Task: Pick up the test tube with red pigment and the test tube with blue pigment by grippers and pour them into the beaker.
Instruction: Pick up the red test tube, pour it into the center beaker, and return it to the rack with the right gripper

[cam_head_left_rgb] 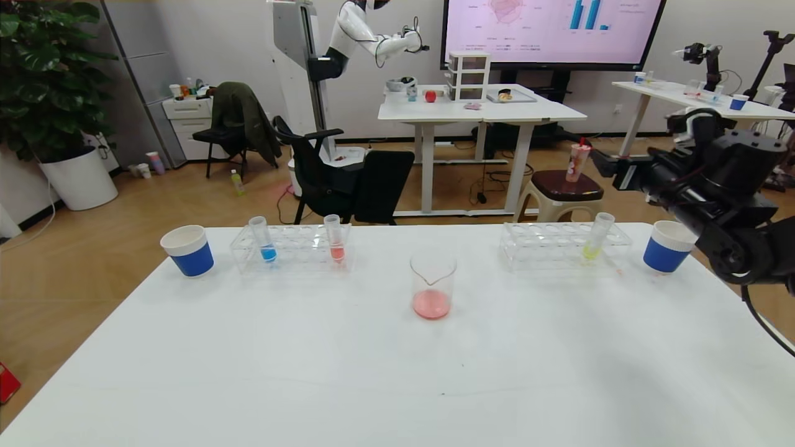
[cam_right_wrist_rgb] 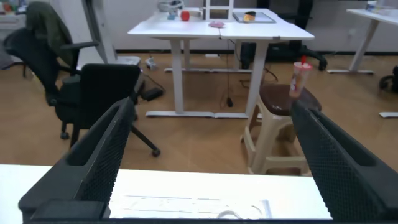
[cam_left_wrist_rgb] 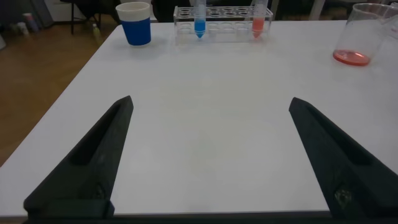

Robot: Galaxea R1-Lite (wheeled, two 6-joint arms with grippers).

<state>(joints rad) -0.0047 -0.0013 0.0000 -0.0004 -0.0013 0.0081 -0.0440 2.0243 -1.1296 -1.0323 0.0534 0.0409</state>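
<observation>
The beaker [cam_head_left_rgb: 433, 282] stands mid-table with a little pink-red liquid in it; it also shows in the left wrist view [cam_left_wrist_rgb: 364, 34]. The test tube with blue pigment [cam_head_left_rgb: 264, 239] stands upright in the left rack [cam_head_left_rgb: 298, 248], also seen from the left wrist [cam_left_wrist_rgb: 199, 18]. A tube with paler salmon-red liquid [cam_head_left_rgb: 335, 239] stands in the same rack. The vivid orange-red tube is not in view. My right gripper [cam_head_left_rgb: 605, 166] is open and empty, raised above the table's far right, beyond the right rack [cam_right_wrist_rgb: 212, 104]. My left gripper [cam_left_wrist_rgb: 211, 101] is open and empty, low over the bare near table.
A second clear rack [cam_head_left_rgb: 546, 245] at the far right holds a tube with yellow liquid [cam_head_left_rgb: 597, 236]. Blue-banded white cups stand at the far left [cam_head_left_rgb: 188, 250] and far right [cam_head_left_rgb: 666, 247]. Chairs, a stool and other tables lie beyond the far edge.
</observation>
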